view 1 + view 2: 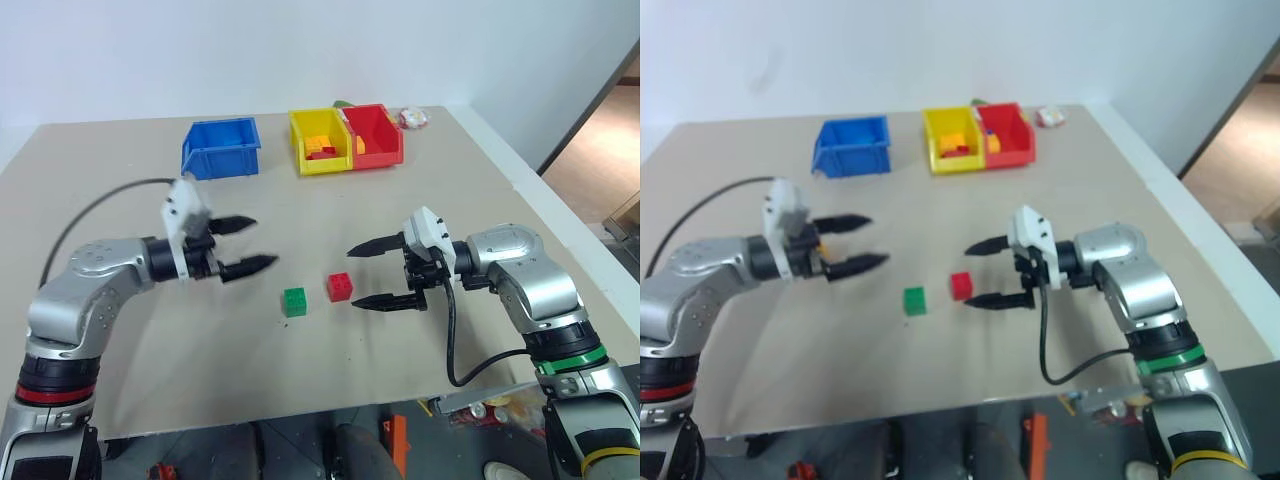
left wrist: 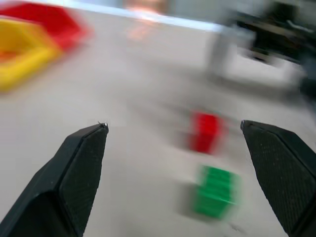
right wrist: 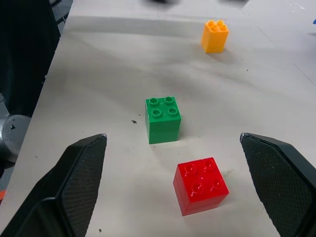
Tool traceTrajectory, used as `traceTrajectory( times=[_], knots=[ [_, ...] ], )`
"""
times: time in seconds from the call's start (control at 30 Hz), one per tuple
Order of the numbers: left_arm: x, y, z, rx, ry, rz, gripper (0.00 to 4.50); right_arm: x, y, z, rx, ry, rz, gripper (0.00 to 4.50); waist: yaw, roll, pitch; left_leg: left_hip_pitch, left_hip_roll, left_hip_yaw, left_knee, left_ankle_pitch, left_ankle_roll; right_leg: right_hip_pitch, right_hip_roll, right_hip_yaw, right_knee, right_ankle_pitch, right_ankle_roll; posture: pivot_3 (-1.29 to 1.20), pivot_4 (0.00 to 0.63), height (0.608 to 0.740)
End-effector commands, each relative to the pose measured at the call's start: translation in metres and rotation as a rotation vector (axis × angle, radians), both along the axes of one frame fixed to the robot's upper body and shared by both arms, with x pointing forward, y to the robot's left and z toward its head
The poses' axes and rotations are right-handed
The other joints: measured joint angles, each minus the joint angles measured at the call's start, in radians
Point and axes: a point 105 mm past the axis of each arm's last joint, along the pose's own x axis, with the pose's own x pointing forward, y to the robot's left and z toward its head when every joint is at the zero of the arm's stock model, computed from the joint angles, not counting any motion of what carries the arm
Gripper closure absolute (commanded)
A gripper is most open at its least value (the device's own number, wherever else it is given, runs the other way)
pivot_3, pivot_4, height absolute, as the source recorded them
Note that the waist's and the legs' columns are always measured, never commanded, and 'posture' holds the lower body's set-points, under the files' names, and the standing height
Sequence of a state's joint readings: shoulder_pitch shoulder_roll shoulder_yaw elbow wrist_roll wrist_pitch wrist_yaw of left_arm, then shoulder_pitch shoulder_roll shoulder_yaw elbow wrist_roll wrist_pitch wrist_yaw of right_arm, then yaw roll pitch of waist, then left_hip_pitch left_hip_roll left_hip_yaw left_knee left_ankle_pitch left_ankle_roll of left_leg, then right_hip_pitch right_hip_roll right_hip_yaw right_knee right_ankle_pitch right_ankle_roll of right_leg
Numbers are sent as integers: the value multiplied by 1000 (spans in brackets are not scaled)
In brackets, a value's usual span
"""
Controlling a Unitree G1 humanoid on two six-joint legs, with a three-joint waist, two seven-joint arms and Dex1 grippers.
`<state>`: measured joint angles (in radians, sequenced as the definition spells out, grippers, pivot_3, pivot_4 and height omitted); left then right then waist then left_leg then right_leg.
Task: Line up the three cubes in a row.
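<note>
Three cubes sit on the tan table. In the right wrist view the red cube (image 3: 200, 185) is nearest, the green cube (image 3: 163, 120) stands a little beyond it, and the yellow-orange cube (image 3: 215, 35) stands farther off, apart from both. In the head view the green cube (image 1: 294, 301) and red cube (image 1: 339, 286) lie side by side between the arms. My left gripper (image 1: 262, 243) hovers open, up and to the left of the green cube, holding nothing. My right gripper (image 1: 352, 277) stands open just right of the red cube, its fingers on either side of it at a distance.
At the back of the table stand a blue bin (image 1: 222, 147), a yellow bin (image 1: 320, 140) and a red bin (image 1: 375, 135), the last two holding loose bricks. A small packet (image 1: 413, 118) lies by the far right corner. The table's right edge (image 1: 560, 225) runs close to my right arm.
</note>
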<state>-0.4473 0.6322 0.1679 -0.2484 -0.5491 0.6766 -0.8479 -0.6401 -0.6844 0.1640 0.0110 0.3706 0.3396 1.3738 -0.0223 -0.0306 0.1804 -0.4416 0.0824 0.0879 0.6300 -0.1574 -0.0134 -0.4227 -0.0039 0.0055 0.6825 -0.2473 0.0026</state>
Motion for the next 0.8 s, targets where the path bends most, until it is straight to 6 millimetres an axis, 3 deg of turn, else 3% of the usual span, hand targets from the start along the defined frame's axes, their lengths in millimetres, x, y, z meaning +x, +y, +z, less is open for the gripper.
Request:
traceTrajectory(
  times=[0.03,0.13,0.27,0.57,0.8],
  knots=[
    [11,44,5,-55,-93,385,39,-3,-2,14,25,-47,5,0,0,0,0,1,0,1,-1,0,0,0,0,2,0,0,0,0,150,740],
    [9,58,-4,-130,-101,583,39,-5,-3,11,19,-38,7,0,1,-1,0,1,0,1,-1,0,0,0,-1,3,0,0,1,0,150,740],
    [7,55,-25,-148,-70,696,39,-3,-4,11,4,-43,13,0,3,-2,0,1,-1,1,0,0,0,1,-2,5,0,0,2,0,150,740],
    [22,63,-52,-195,-25,916,39,3,-5,12,-1,-52,12,0,2,-2,0,3,-2,3,2,0,1,1,0,7,0,5,1,0,150,740],
    [27,76,-58,-221,-7,989,39,18,4,35,238,-29,-92,0,1,-2,0,2,-1,2,1,0,1,0,2,9,0,6,1,0,150,740]
  ],
)
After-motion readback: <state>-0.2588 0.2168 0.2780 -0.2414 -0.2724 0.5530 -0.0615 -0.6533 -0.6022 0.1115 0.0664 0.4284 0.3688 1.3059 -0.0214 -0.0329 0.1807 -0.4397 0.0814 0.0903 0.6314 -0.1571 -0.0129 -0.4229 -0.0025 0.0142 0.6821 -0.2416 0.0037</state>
